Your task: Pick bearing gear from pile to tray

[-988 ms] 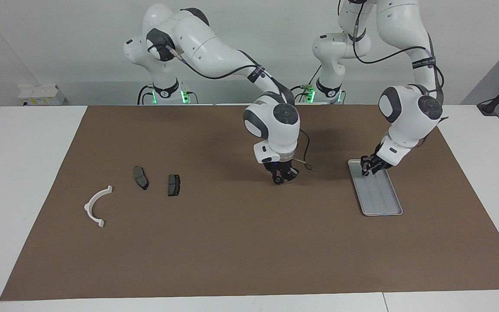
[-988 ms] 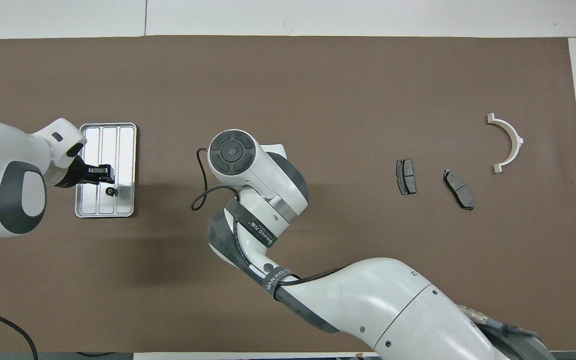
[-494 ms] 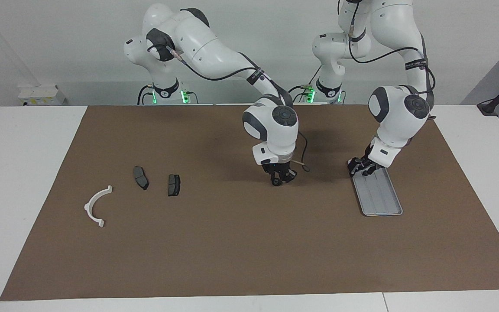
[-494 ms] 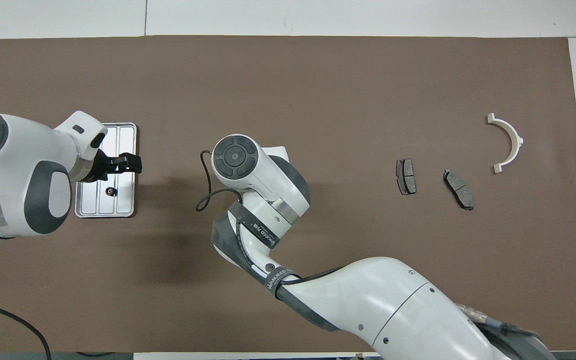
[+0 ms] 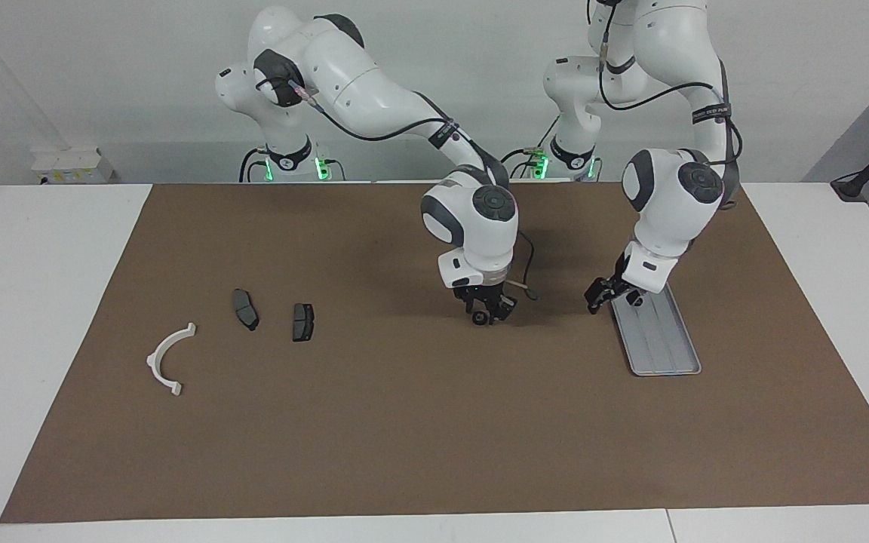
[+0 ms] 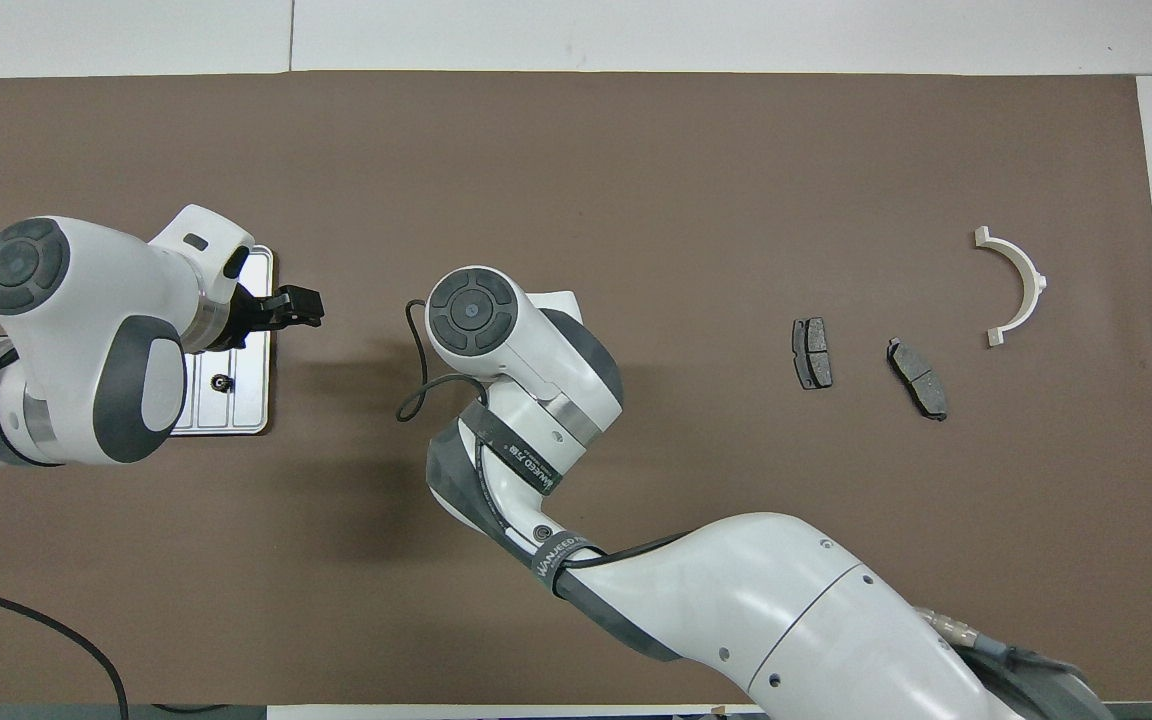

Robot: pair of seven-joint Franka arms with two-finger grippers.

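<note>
Partly done; shows one bearing gear [image 6: 223, 382] lying in the tray [image 6: 248, 418]; finds left gripper [image 5: 609, 296] spread, empty, over the mat [image 5: 404, 422] beside the tray; finds right gripper [image 5: 489, 309] opening, low mid-mat by what looks like another small black piece [image 5: 481, 319]; probably leaves that to move.

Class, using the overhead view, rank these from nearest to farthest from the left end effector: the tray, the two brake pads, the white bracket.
From the left end effector:
1. Tray, just beside it.
2. Brake pad nearer the table's middle.
3. Second brake pad, toward the right arm's end.
4. White bracket, closest to that end's edge.
</note>
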